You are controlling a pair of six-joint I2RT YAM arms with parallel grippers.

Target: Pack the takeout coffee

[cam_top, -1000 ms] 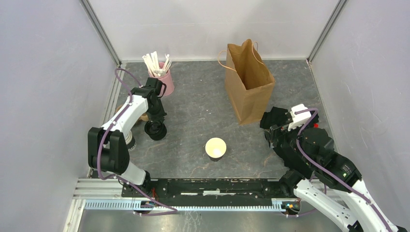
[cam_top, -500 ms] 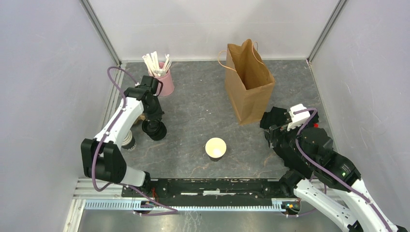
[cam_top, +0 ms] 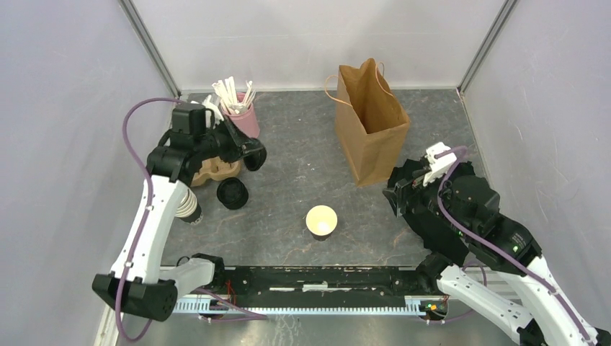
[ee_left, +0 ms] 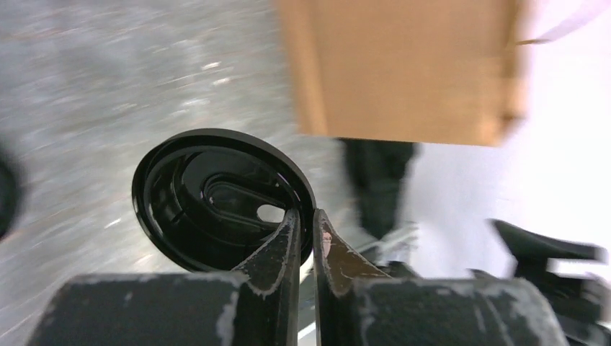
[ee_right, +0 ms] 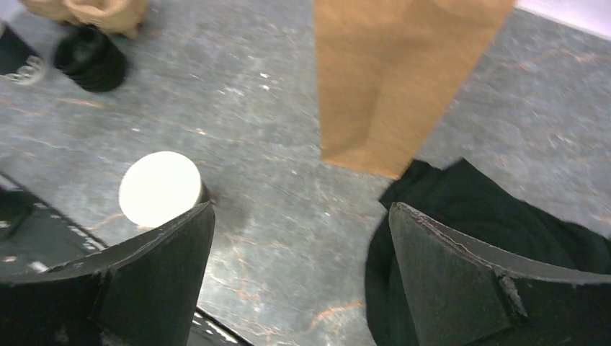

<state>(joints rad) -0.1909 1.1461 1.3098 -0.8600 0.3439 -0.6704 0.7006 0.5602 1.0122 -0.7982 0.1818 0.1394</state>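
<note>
— Where's the coffee?
— The paper cup (cam_top: pixel 321 220) stands uncapped mid-table, showing me only its pale inside. My left gripper (ee_left: pixel 304 220) pinches a black lid (ee_left: pixel 223 198) by its rim, near the pink cup (cam_top: pixel 245 124) of white sticks (cam_top: pixel 232 94).
— And the bag?
— The brown paper bag (cam_top: pixel 371 133) stands upright, mouth open; I can't tell what's inside. My right gripper (ee_right: pixel 300 209) hangs spread wide near it.

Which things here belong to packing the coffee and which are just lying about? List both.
Job: open cup, black lid in the left gripper, lid stack, spare cups, paper bag.
Lying about: pink cup of white sticks; pulp tray, perhaps.
</note>
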